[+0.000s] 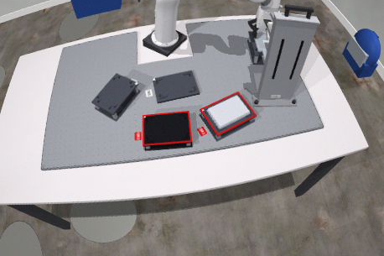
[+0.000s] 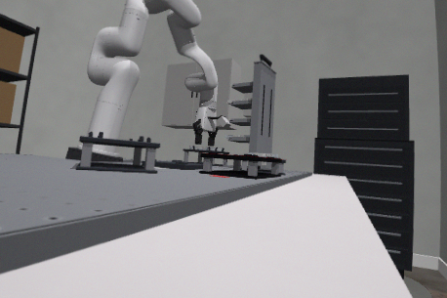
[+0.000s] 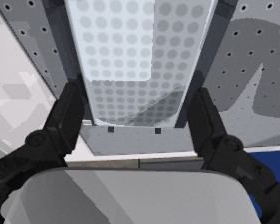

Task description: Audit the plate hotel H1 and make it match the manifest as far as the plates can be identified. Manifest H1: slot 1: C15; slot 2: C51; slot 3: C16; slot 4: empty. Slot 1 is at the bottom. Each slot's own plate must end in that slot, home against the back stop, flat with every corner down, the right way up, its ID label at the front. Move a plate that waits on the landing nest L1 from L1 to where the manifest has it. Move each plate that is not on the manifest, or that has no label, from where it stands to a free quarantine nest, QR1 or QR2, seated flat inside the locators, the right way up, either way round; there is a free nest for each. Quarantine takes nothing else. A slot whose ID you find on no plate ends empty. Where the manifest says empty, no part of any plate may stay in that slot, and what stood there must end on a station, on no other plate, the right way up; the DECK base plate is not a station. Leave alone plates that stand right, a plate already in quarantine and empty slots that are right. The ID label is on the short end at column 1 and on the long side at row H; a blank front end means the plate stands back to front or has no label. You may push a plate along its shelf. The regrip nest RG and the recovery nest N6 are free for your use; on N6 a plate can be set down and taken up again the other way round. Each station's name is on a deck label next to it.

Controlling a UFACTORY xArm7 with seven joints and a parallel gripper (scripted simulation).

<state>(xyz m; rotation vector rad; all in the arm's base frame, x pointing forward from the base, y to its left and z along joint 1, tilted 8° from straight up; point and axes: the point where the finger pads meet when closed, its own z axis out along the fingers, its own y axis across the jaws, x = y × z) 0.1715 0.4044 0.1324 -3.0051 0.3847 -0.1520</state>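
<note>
The plate hotel H1 [image 1: 289, 51] [image 2: 262, 108] stands at the right of the deck, its shelves [image 2: 241, 105] facing the arm. My gripper [image 1: 256, 44] [image 2: 205, 139] [image 3: 136, 98] is open, low in front of the hotel. In the wrist view a clear well plate [image 3: 138, 55] lies below me on a dark nest on the deck, its near end between my two spread fingers, which do not touch it. I read no label on it. A white plate [image 1: 228, 112] sits in the right red-framed quarantine nest [image 1: 251, 109].
The left red-framed nest [image 1: 167, 128] looks dark inside. A flat dark nest [image 1: 175, 86] and a tilted dark nest [image 1: 115, 94] stand further left. The arm's base [image 1: 164, 43] is at the back of the deck [image 1: 84, 143].
</note>
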